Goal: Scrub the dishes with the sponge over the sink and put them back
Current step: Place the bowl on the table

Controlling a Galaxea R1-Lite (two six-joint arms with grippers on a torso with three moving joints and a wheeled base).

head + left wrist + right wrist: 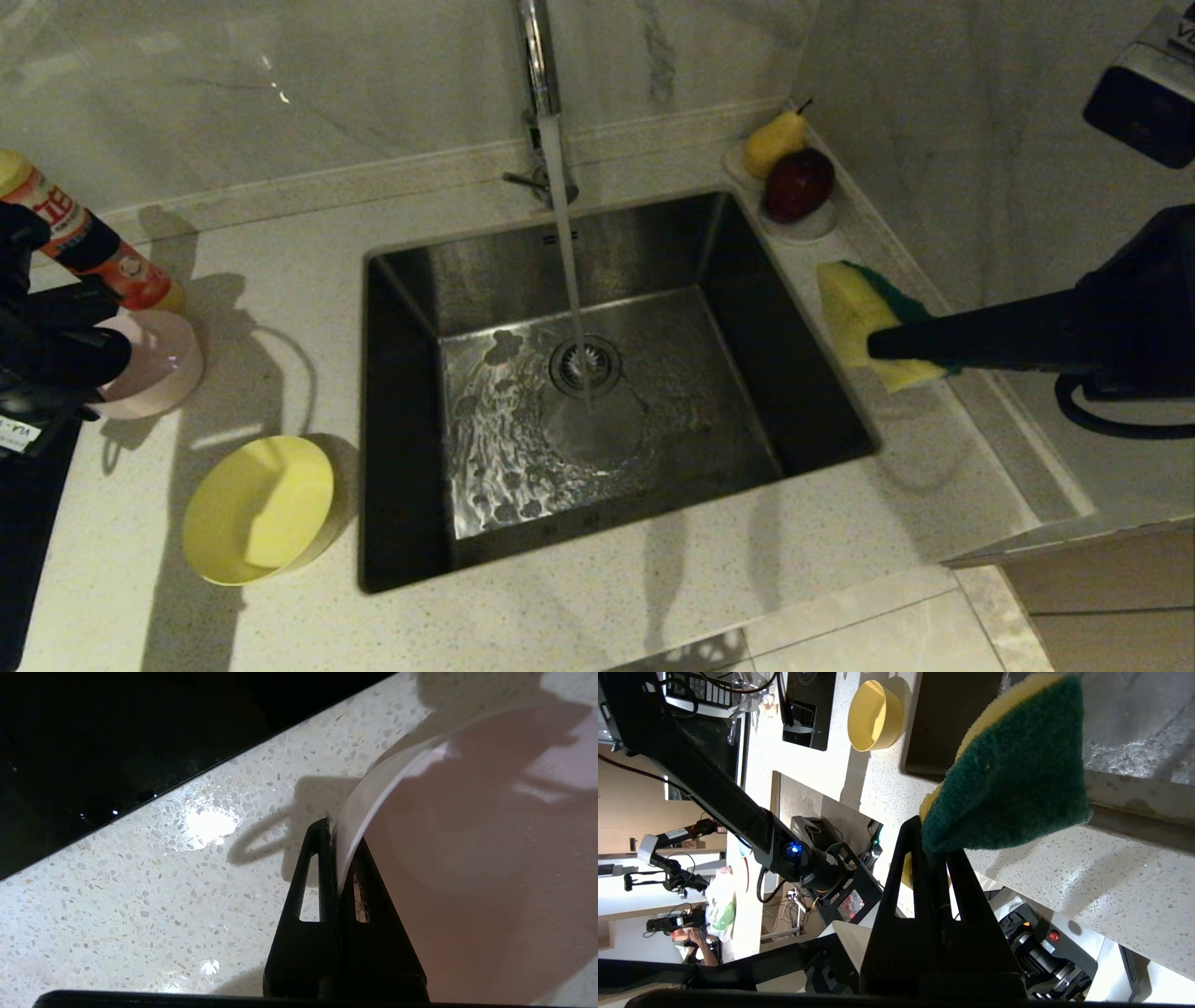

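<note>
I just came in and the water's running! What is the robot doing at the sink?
It's getting ready to wash dishes. The left claw is shut on the rim of the pink bowl, held at the left of the counter. The right claw is shut on the sponge, held at the right of the sink. Water runs from the tap into the drain. The yellow bowl sits on the counter, left of the sink.

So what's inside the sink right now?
Only tap water running onto the drain of the sink. No dishes. Below the strainer is hidden.
</note>
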